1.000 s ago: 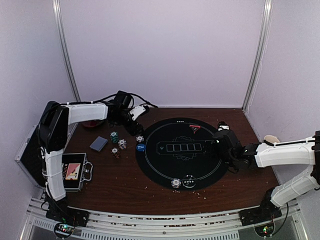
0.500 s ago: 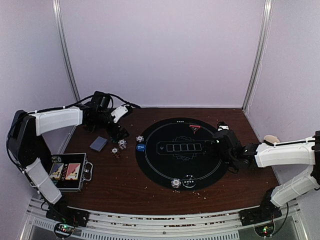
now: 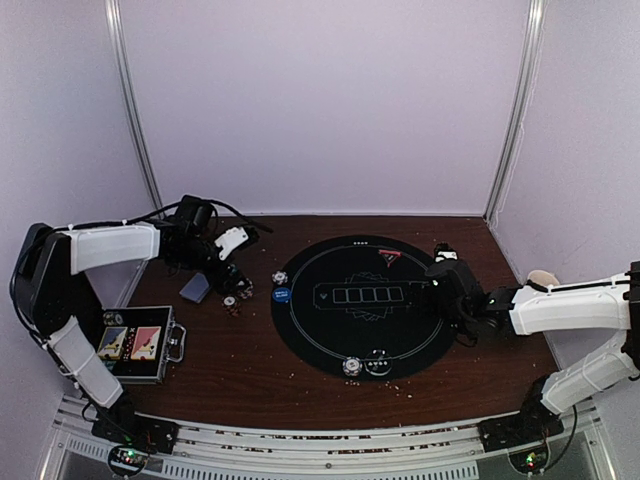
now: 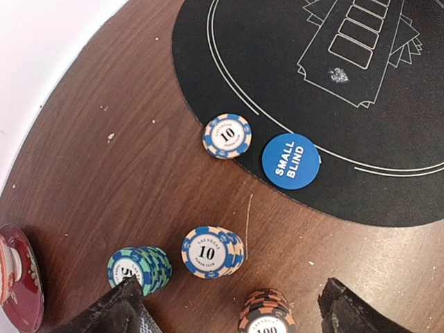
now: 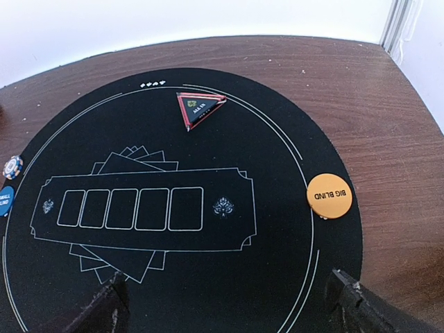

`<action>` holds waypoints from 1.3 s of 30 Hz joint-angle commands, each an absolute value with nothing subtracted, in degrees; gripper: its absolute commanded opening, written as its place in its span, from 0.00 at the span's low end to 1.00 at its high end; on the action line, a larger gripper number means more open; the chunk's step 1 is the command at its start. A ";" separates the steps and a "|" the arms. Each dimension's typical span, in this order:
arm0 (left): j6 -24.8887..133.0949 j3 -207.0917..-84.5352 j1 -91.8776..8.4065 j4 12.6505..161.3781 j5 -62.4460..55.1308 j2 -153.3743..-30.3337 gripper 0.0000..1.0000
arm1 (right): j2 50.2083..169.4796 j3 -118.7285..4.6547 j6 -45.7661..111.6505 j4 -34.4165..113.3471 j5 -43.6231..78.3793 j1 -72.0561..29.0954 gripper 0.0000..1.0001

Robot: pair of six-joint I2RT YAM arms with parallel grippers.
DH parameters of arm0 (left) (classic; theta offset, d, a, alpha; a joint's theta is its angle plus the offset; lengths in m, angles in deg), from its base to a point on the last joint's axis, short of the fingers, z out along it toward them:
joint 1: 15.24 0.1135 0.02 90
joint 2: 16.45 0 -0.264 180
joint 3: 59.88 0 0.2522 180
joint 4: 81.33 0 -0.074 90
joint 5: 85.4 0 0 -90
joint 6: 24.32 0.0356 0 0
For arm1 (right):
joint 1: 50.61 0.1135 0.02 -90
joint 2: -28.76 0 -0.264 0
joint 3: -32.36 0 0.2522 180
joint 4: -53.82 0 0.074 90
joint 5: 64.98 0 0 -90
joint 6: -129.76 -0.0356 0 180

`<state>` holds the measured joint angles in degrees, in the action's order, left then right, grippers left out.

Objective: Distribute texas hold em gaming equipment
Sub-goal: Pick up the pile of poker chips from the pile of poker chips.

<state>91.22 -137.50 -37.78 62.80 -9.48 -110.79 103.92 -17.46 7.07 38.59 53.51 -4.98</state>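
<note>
Two small pieces sit at the near rim of the round black mat [image 3: 320, 340]: a pale chip stack [image 3: 352, 366] and a second disc [image 3: 378, 362], too small to name. Near left, the black case [image 3: 140, 345] lies open with two card packs showing.

Mid-table left, off the mat, is the loose supply.
- Card deck [image 3: 196, 287], grey-blue back up, lies flat on the wood.
- Just right of it are three short stacks close together: teal stack [image 4: 139, 267], blue-and-white 10 stack [image 4: 210, 252], brown-red 100 stack [image 4: 265, 316].
- Left gripper [image 4: 232, 291] hangs over this cluster, jaws wide, nothing held. The 100 stack lies between its fingers in the wrist view.
- Red bowl [image 4: 17, 277] is at the far left edge of the wood.

Farther right, a single 10 chip [image 4: 227, 136] straddles the mat's edge, and the blue SMALL BLIND button [image 4: 291, 161] lies just beside it on the mat.

Right gripper [image 5: 227, 284] hovers over the mat's right side, jaws wide and empty. The orange BIG BLIND button [image 5: 329, 195] is on the right rim. The red triangle marker [image 5: 200, 108] is at the far side.

Judgement: chip dealing is in hand, and the left arm is lining up a pick. The next move calls for a square descent over one stack and a firm close on its edges, then a carry to a seat on the mat. The stacks crowd each other, so wide jaws may nudge a neighbour.
</note>
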 commanded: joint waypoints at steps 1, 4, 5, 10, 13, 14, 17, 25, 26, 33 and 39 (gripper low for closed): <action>92.53 -136.67 -37.54 65.98 -10.62 -112.46 0.90 | 103.91 -17.90 7.84 39.26 53.76 -4.73 1.00; 92.50 -136.88 -37.54 66.34 -10.39 -113.18 0.89 | 104.04 -18.05 7.92 39.27 53.61 -4.71 1.00; 92.37 -137.00 -37.55 66.47 -10.30 -113.40 0.89 | 104.07 -17.98 7.92 39.32 53.63 -4.70 1.00; 92.35 -137.53 -37.47 66.56 -10.35 -115.26 0.85 | 104.17 -17.97 7.90 39.36 53.68 -4.64 1.00; 92.47 -137.95 -37.54 66.57 -10.60 -116.29 0.84 | 104.18 -17.97 7.91 39.38 53.74 -4.69 1.00; 92.53 -138.14 -37.52 66.67 -10.68 -116.56 0.84 | 104.17 -18.00 7.93 39.36 53.70 -4.60 1.00; 92.79 -138.74 -37.52 66.87 -10.82 -117.43 0.81 | 104.33 -18.07 7.94 39.35 53.67 -4.62 1.00; 92.25 -140.24 -37.47 67.57 -9.53 -120.41 0.75 | 104.44 -18.11 7.91 39.33 53.67 -4.62 1.00; 92.10 -140.34 -37.47 67.70 -9.13 -120.64 0.75 | 104.45 -18.06 7.89 39.43 53.65 -4.64 1.00; 91.19 -140.27 -37.47 69.79 -6.58 -121.50 0.74 | 104.61 -18.11 7.90 39.39 53.63 -4.52 1.00; 91.33 -140.66 -37.45 69.59 -6.41 -122.71 0.74 | 104.61 -18.12 7.89 39.34 53.59 -4.51 1.00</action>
<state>91.70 -139.03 -37.78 67.63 -6.90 -121.28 104.09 -17.48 7.88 38.61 53.36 -4.83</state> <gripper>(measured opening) 0.741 0.997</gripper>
